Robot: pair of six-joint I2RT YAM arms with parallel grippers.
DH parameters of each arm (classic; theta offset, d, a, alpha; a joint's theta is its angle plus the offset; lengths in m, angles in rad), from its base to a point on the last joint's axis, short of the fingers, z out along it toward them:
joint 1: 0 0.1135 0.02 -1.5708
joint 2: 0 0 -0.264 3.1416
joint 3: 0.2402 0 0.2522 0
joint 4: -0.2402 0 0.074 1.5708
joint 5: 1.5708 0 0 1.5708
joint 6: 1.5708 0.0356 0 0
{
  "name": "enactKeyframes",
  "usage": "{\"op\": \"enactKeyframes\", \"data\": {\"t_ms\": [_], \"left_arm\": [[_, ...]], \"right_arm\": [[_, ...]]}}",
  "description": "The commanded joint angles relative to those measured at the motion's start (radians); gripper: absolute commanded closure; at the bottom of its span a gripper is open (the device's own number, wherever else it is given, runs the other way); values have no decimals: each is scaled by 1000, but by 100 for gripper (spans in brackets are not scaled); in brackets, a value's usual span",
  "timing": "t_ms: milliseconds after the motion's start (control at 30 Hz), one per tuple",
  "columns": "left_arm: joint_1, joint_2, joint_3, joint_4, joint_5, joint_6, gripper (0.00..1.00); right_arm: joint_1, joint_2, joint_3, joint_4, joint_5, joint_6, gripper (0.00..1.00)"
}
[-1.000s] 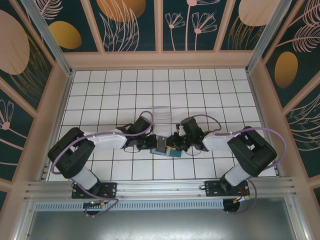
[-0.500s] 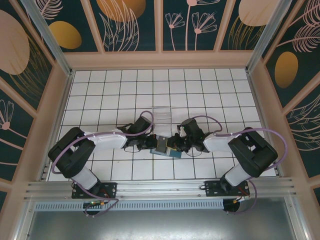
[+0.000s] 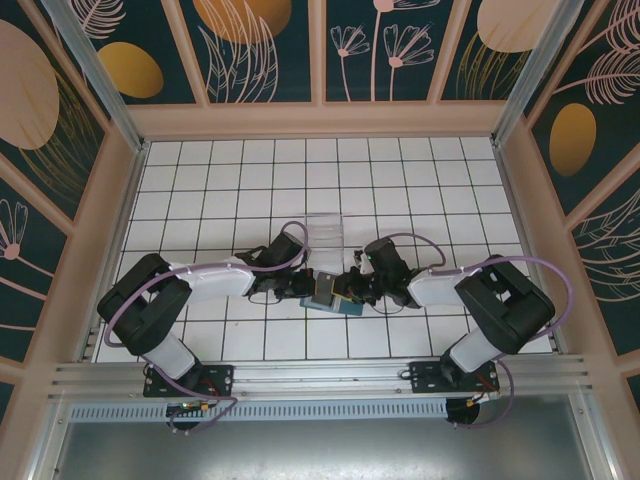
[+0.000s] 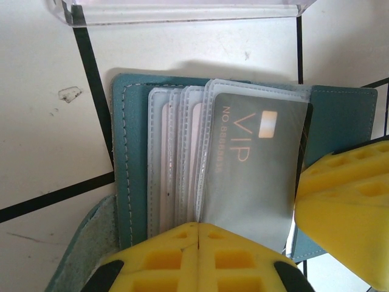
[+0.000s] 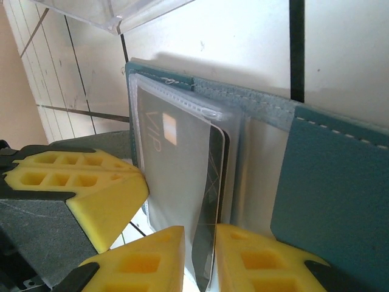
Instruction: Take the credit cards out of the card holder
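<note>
Straddling the VIP card at its side edge with my right hand, fingers still part open either side of it, clear sleeve possibly between them too. The card holder lies open on the bench, midway between both arms, just near of the clear box. The card's long axis runs from my left fingertips toward that box, crosswise to the right fingers, so I'd draw it out sideways to my right. Left hand is clenched at the sleeves; can't tell if it's pinning anything. Both forearms low, reaching inward.
</note>
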Motion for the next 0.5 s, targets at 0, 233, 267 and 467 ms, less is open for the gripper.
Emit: {"op": "enactKeyframes", "data": {"t_ms": [0, 233, 267, 467], "left_arm": [[-5, 54, -16, -67, -1, 26, 95], [-4, 62, -16, -59, 18, 25, 96], [-4, 61, -16, -59, 19, 25, 96], [-6, 60, -31, -55, 17, 13, 96]], "right_arm": [[5, 17, -14, 73, -40, 20, 79], [4, 40, -31, 146, -58, 41, 79], [4, 42, -39, 177, -65, 52, 80], [4, 21, -66, 291, -87, 82, 81]]}}
